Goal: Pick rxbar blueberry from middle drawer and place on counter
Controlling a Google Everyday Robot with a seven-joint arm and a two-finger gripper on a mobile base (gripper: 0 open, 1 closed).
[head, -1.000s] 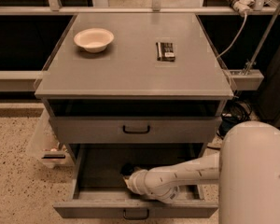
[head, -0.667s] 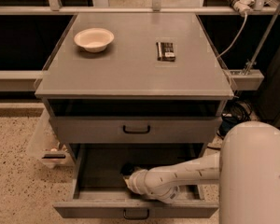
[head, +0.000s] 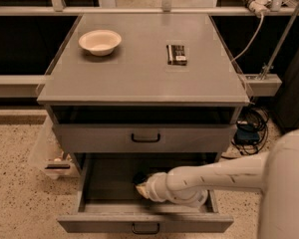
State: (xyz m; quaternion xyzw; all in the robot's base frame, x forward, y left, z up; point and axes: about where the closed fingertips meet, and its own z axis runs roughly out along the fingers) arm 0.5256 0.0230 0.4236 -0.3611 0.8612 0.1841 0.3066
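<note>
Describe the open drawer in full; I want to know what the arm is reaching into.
The middle drawer is a wide grey metal tray, pulled out beneath the closed taller-fronted drawer. Its low front panel carries a small black curved handle. The inside is dark and shadowed. The robot's white arm reaches in from the right, with the gripper low near the middle of the drawer floor. No bar can be made out inside.

One bowl (head: 100, 41), one dark bar (head: 176, 54), two drawers (head: 99, 138), one end effector (head: 139, 179) inside the middle drawer (head: 104, 224).

Grey counter (head: 139, 81), white bowl (head: 100, 42), black-brown bar (head: 176, 54); white gripper (head: 139, 179) inside grey middle drawer (head: 97, 223).
</note>
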